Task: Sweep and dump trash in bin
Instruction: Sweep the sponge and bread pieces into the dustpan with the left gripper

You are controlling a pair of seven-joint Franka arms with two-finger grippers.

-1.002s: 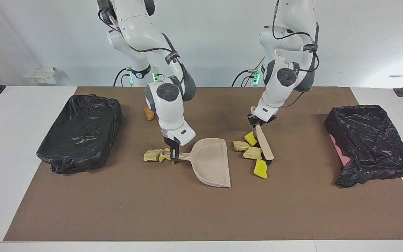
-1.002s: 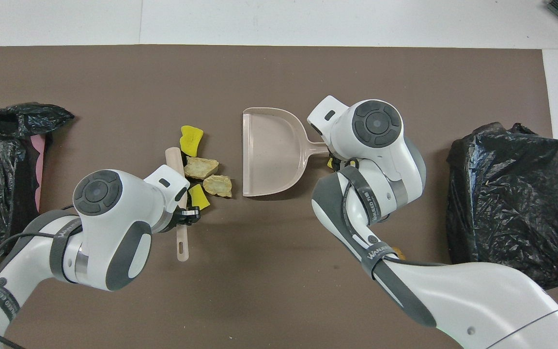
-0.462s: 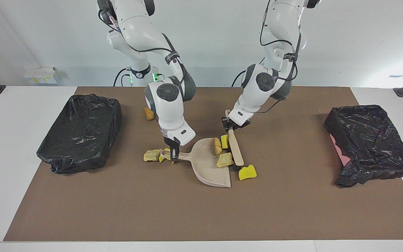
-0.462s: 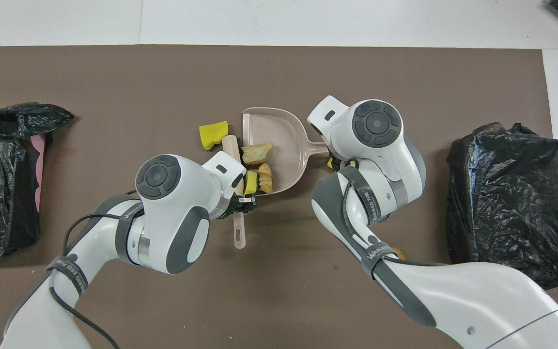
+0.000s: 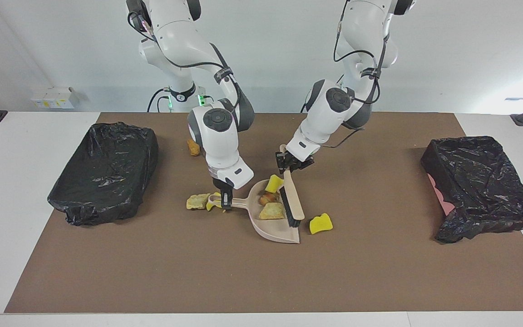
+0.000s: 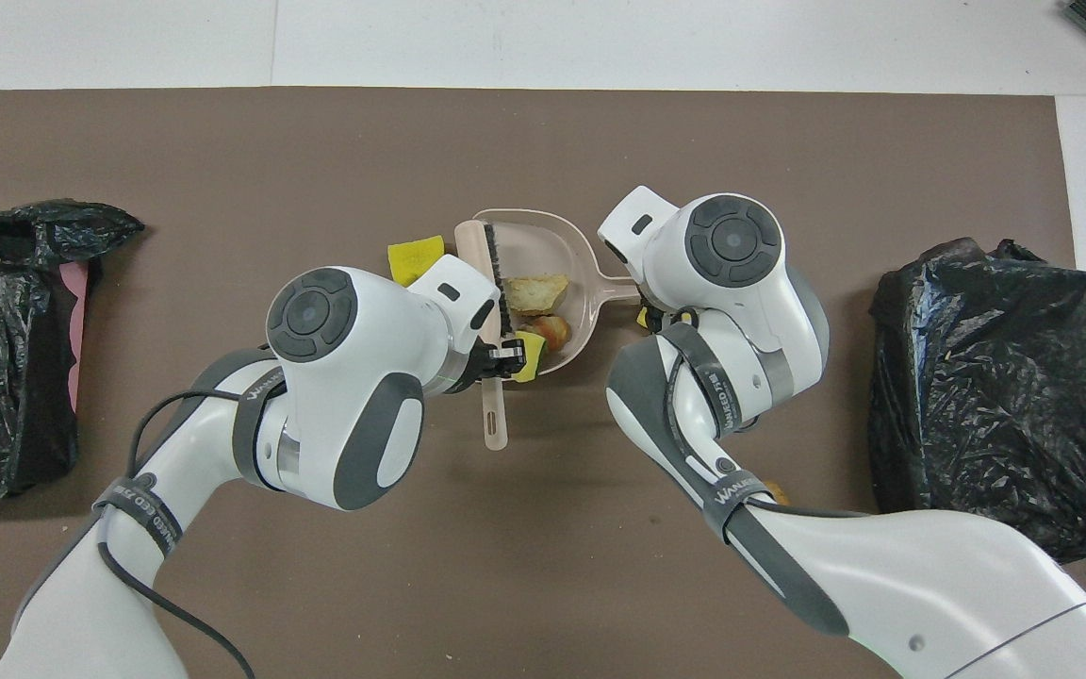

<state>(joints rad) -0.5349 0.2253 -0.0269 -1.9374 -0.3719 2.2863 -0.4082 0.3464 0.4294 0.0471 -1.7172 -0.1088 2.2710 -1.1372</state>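
Sweeping is under way on a brown mat [image 5: 152,272] between two robot arms. The right gripper [image 5: 225,200] is clamped on the handle of a beige dustpan [image 5: 276,229], which lies flat near the middle of the mat with its open mouth toward the left arm's end of the table. The left gripper [image 5: 286,167] is clamped on the handle of a beige brush [image 5: 294,202], whose dark bristles stand at the dustpan's mouth.

Three scraps of trash now sit inside the dustpan: a yellow sponge chunk [image 5: 273,183], a brownish lump [image 5: 268,198] and a pale rock-like lump [image 5: 272,211]. That part of the sweeping looks done.

Four scraps remain on the mat. A second yellow sponge chunk [image 5: 321,223] lies just outside the pan's mouth, beside the brush head, so the brush has passed it by. A pale lump [image 5: 197,201] and a small yellow piece [image 5: 214,203] lie next to the pan's handle, close to the right gripper. A brown nugget [image 5: 193,147] sits alone nearer to the robots, by the right arm.

Two bins lined with black bags wait, one bin [image 5: 105,170] at the right arm's end and the other bin [image 5: 481,186] at the left arm's end. No scrap shows in either, though the crumpled bags hide much of the insides. Judging by this, under half the sweeping is done, and all the dumping is left.
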